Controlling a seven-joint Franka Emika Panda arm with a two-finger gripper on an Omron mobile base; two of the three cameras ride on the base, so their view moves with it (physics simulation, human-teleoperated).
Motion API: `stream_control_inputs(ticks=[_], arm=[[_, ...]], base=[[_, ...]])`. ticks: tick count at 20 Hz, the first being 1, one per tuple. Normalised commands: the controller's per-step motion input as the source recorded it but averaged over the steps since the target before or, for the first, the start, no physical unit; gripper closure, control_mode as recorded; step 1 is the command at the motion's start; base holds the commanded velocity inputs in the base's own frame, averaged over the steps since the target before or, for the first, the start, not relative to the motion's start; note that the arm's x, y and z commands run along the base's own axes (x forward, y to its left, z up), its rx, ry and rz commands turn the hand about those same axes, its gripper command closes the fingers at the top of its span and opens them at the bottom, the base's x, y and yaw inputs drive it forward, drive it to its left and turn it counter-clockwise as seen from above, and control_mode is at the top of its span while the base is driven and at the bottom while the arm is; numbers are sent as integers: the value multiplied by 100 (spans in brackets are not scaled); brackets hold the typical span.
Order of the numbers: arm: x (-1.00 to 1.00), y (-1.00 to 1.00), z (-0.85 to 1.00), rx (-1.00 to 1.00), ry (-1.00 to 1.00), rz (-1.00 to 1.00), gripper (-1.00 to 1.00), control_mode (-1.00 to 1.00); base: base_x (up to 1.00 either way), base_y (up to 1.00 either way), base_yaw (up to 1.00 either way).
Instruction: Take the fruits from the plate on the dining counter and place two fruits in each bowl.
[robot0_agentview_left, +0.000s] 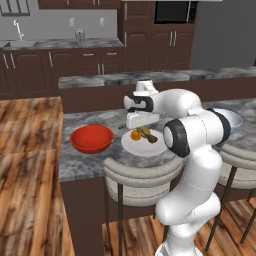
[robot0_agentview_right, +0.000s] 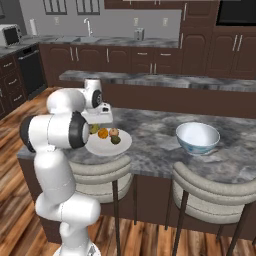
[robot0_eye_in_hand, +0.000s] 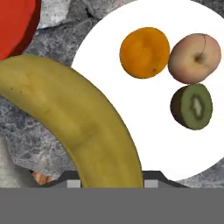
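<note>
Your hand view shows the banana (robot0_eye_in_hand: 83, 127) running up from between the claw's (robot0_eye_in_hand: 111, 183) fingertips, closed around it, above the plate (robot0_eye_in_hand: 144, 131) edge and table (robot0_eye_in_hand: 39, 140). Orange (robot0_eye_in_hand: 145, 52), apple (robot0_eye_in_hand: 194, 58) and halved green fruit (robot0_eye_in_hand: 191, 106) sit clustered on the plate. Base views add the red bowl (robot0_agentview_left: 91, 139) beside the plate and the white-blue bowl (robot0_agentview_right: 198, 138) well apart.

A home kitchen: dark wood cabinets (robot0_agentview_left: 30, 70), a sink faucet (robot0_agentview_right: 89, 25), a microwave (robot0_agentview_right: 10, 35) (rendered), 2 stools (robot0_agentview_right: 212, 197).
</note>
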Motion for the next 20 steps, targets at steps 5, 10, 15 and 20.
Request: stream_control_inputs(ticks=[5, 10, 15, 20], arm=[[24, 75, 20, 3, -6, 22, 100, -100], [29, 76, 3, 7, -1, 17, 100, -100], [29, 65, -4, 14, -2, 3, 100, -100], [17, 67, -15, 5, -7, 0, 100, -100]], base=[[0, 0, 0], [0, 0, 0], [0, 0, 0], [0, 0, 0]])
